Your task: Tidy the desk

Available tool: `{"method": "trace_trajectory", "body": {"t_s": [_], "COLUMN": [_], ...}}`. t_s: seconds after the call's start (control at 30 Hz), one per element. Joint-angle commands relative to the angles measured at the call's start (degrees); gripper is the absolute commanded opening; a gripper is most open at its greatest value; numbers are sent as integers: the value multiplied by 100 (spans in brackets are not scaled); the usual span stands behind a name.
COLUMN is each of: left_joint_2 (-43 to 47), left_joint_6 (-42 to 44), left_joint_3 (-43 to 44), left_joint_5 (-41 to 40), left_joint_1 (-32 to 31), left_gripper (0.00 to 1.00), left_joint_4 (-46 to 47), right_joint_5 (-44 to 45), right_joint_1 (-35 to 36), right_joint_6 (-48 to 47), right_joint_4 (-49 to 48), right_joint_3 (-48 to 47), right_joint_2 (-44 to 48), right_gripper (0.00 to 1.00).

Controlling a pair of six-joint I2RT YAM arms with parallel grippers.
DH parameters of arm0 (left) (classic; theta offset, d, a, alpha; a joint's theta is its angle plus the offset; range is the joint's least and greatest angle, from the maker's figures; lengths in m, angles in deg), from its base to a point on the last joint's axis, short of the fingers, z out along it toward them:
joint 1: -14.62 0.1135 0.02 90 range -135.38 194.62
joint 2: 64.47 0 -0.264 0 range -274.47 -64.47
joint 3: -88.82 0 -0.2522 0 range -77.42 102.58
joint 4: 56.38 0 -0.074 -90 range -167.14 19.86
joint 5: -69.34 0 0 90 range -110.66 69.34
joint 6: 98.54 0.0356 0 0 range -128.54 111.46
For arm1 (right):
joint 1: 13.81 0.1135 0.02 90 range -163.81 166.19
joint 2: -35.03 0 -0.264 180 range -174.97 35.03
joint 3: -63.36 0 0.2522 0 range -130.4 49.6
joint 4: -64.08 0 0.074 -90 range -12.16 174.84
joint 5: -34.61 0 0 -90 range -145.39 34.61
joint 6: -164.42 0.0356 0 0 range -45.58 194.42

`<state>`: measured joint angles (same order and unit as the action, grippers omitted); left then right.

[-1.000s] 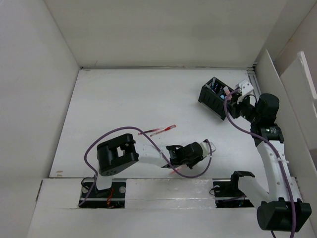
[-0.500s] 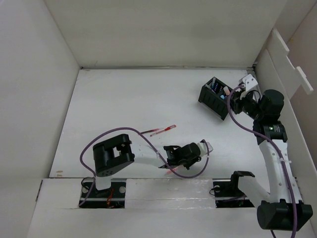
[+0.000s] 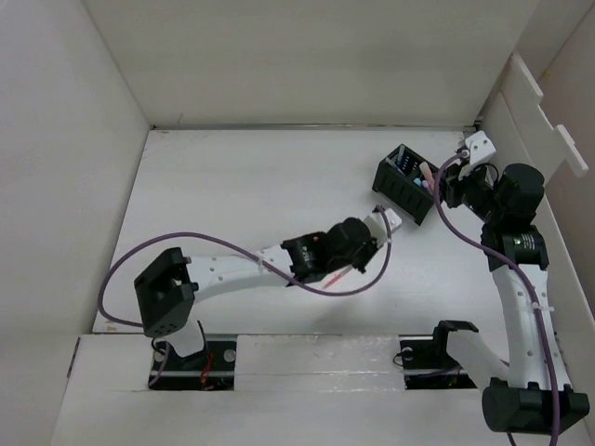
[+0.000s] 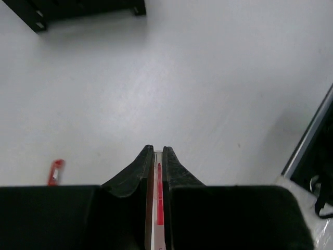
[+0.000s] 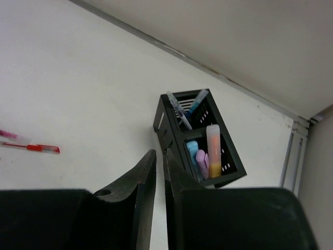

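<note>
My left gripper (image 4: pixel 157 152) is clamped on a thin clear-barrelled red-ink pen (image 4: pixel 158 194). Its black, matte, tapering fingers (image 4: pixel 179 172) pinch the barrel, which runs straight back toward the camera, and the tip barely shows at the finger ends. My right gripper (image 5: pixel 160 154) has the same black curved fingers, pressed nearly together with only a slim gap and nothing in it. The desk (image 3: pixel 242 186), flat, white and matte, lies under both grippers and runs from my arm bases to the white panel walls (image 3: pixel 307 65). The left gripper hangs over bare tabletop with a small red piece (image 4: pixel 55 171) lying low on its left. The bottom of the black organizer (image 4: pixel 78 8) is at the top edge of that view. From the right wrist the organizer (image 5: pixel 162 127) is a black slotted plastic box with two compartments. The far compartment holds a grey pen (image 5: pixel 178 110) and a blue pen (image 5: pixel 197 100), both leaning. The near one holds a light blue stick (image 5: pixel 192 148), a purple one (image 5: pixel 201 159) and a white-to-orange one (image 5: pixel 213 151). A loose red pen (image 5: pixel 34 148) lies on the desk well to the left of the box, with a pinkish clear piece (image 5: pixel 11 136) just beside it. In the top view a purple cable (image 3: pixel 186 240) loops along my left arm, and that arm lies stretched across the middle of the desk toward the box.
</note>
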<state>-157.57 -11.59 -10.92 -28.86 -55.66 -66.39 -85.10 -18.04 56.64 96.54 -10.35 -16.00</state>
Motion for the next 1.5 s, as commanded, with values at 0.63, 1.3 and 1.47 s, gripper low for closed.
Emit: {"method": "trace_trajectory", "body": {"t_s": [0.63,1.3,1.47], "left_joint_2": [-2946,-5870,-6105], "left_joint_6": [-1020,-812,-890], "left_joint_3": [4868,8213,8458], "left_joint_5": [785,443,268], "left_joint_1": [2193,2308,2308], "left_gripper": [0,0,0], "left_joint_4": [3129,4749,5179], "right_joint_5": [1250,-16,36], "right_joint_1": [186,247,247], "right_joint_6": [169,64,21], "right_joint_4": [1873,2323,2331], "right_joint_3": [-325,527,528], "right_joint_2": [1085,1692,1658], "right_gripper": [11,15,15]}}
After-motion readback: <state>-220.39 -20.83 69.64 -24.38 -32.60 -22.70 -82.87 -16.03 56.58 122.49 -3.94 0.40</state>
